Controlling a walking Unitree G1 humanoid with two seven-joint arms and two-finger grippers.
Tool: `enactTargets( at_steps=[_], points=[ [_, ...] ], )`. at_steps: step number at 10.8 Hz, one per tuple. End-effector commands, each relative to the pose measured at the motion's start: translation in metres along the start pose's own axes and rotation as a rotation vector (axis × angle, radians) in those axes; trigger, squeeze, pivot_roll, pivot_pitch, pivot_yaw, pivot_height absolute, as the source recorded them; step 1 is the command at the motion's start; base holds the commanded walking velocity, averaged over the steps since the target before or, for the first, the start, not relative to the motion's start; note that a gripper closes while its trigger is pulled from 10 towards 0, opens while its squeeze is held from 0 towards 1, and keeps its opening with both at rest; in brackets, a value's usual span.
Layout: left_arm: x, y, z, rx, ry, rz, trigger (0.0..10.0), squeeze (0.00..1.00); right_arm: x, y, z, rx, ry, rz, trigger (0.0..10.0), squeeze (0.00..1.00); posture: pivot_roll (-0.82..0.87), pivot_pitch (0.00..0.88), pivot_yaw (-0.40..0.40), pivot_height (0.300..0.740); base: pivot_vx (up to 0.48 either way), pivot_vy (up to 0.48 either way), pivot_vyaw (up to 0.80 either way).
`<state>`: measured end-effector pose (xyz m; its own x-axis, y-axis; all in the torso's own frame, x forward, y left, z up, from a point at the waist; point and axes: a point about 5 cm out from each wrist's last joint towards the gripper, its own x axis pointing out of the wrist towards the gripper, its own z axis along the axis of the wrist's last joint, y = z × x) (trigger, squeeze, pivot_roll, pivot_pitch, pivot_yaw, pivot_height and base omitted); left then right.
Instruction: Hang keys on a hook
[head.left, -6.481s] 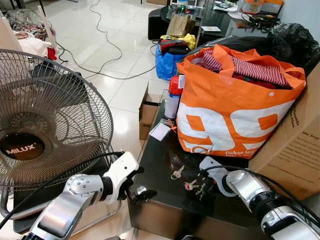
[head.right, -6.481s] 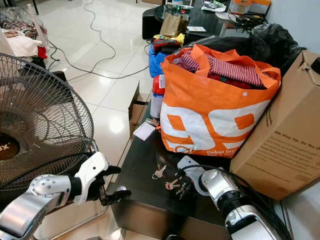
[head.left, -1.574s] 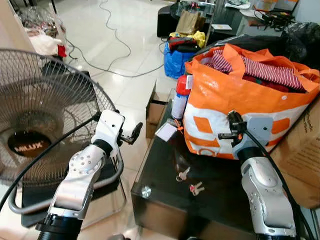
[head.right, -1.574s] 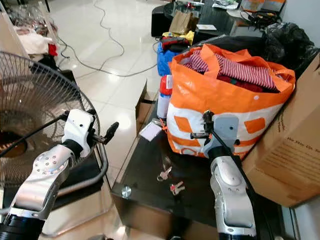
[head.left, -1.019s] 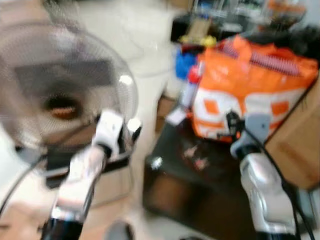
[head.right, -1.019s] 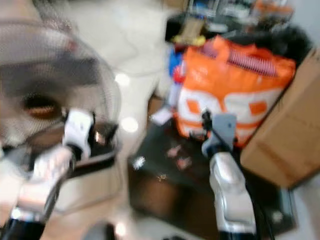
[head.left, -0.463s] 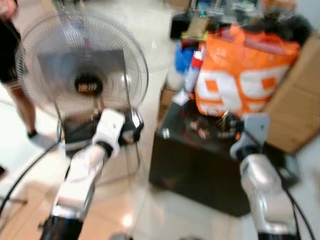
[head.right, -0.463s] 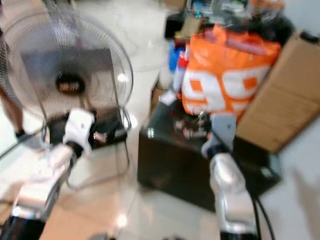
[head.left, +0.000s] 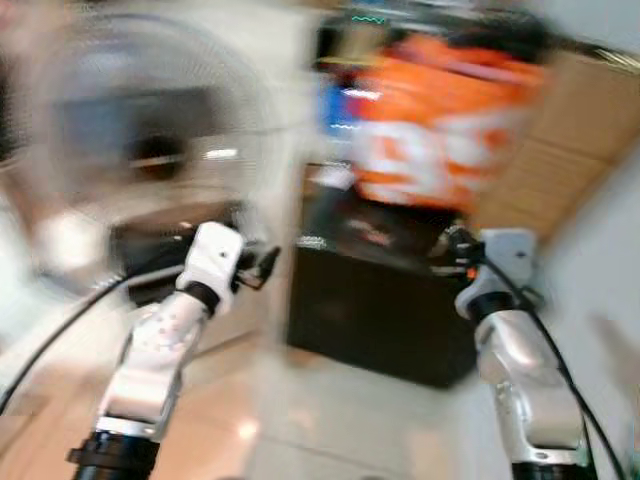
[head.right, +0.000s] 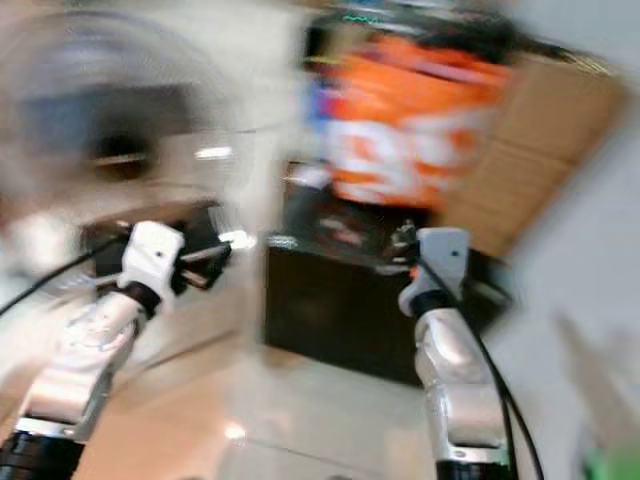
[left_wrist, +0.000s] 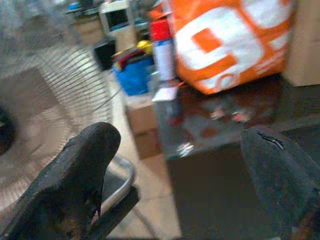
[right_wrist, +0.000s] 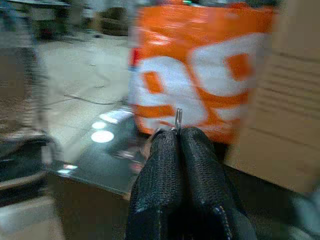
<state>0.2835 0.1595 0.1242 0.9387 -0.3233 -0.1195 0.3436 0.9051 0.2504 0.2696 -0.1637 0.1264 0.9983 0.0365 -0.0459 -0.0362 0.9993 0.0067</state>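
Observation:
My right gripper (right_wrist: 177, 132) is shut, and a thin metal key ring (right_wrist: 178, 117) sticks up from between its tips. In the blurred eye views the right gripper (head.left: 450, 245) is raised in front of the black table (head.left: 380, 300). My left gripper (left_wrist: 180, 137) is open with nothing between its fingers; it is held up at the left (head.left: 265, 265), short of the table's near corner. Two small loose keys (left_wrist: 217, 114) lie on the glossy table top (left_wrist: 260, 95) in front of the orange bag (left_wrist: 225, 45). No hook can be made out.
A large standing fan (head.left: 140, 150) is at the left, close to my left arm. A cardboard box (head.left: 580, 130) leans beside the orange bag. A spray can (left_wrist: 162, 50), a blue bag (left_wrist: 132, 75) and a small box stand beyond the table. Pale tiled floor lies below.
The whole picture has swung and pulled back from the table, now heavily blurred. Since the earliest frames my right gripper rose from the table top; both arms stay raised.

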Motion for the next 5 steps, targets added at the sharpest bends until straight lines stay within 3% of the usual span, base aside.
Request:
enactTargets(
  at_steps=[1,5],
  points=[
    [0.0027,-0.0054,0.0036,-0.001,-0.017,-0.016,10.0,0.00,-0.0013,-0.0086,0.0022,0.008,-0.005,-0.033,10.0,0.00,0.01,0.000,-0.087,0.740,0.000,0.000,-0.80],
    [0.0020,-0.0057,0.0038,0.008,-0.018,-0.012,10.0,0.00,-0.0019,-0.0093,0.0034,0.043,-0.011,-0.050,10.0,0.00,0.01,0.000,-0.090,0.740,0.000,0.000,-0.80]
  ],
)
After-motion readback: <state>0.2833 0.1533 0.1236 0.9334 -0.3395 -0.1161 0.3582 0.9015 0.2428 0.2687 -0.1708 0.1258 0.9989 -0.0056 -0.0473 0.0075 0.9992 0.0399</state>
